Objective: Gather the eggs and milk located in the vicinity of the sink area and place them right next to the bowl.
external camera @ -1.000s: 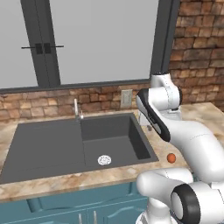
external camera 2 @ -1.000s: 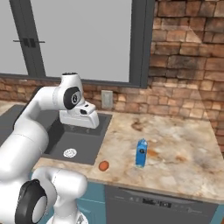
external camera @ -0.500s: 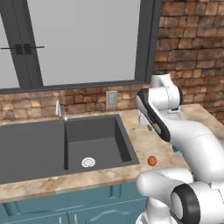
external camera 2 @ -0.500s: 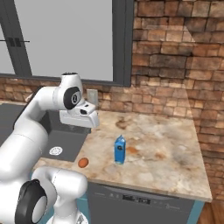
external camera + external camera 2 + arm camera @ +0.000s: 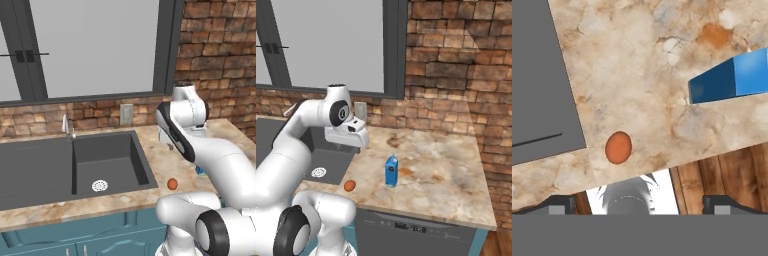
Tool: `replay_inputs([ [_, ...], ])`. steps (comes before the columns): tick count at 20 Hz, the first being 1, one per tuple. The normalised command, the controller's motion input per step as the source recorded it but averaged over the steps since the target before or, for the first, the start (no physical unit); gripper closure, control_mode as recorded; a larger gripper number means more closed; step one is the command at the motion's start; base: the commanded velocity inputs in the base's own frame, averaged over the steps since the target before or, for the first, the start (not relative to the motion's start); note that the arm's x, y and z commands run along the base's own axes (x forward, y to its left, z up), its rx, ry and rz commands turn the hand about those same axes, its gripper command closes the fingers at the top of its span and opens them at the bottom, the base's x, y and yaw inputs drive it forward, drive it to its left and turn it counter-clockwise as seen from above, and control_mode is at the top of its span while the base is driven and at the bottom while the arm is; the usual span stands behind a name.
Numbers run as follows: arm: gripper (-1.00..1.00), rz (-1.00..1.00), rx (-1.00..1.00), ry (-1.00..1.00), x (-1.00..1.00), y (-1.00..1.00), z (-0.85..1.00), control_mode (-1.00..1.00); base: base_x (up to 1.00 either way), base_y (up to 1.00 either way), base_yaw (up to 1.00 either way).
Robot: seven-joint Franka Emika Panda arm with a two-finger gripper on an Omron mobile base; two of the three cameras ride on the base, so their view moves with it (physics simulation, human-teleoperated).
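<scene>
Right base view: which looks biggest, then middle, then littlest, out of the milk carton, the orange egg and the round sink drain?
Largest to smallest as they look there:
1. the milk carton, standing upright on the counter
2. and 3. the sink drain and the orange egg look about alike, so I won't rank them.

The arm [image 5: 286, 150] was glossy white, built of fat rounded segments with smooth tube-like links. Dark grey to black rings marked its joints, and one round joint cap [image 5: 339, 113] showed a dark face with a pale centre. The hand [image 5: 348, 135] was a boxy white block. The fingers [image 5: 559, 205] were small, dark grey and square-tipped, each with a lighter grey pad.
</scene>
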Motion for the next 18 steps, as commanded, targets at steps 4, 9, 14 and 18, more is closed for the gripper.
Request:
replay_inputs([
  [4, -1.00, -0.08, 0.04, 0.00, 0.00, 0.20, -0.22, -1.00, 0.00, 0.00, 0.00],
  [9, -1.00, -0.04, 0.04, 0.00, 0.00, 0.12, -0.22, -1.00, 0.00, 0.00, 0.00],
  [14, -1.00, -0.02, 0.00, 0.00, 0.00, 0.00, -0.17, -1.00, 0.00, 0.00, 0.00],
  [18, -1.00, -0.02, 0.00, 0.00, 0.00, 0.00, -0.18, -1.00, 0.00, 0.00, 0.00],
])
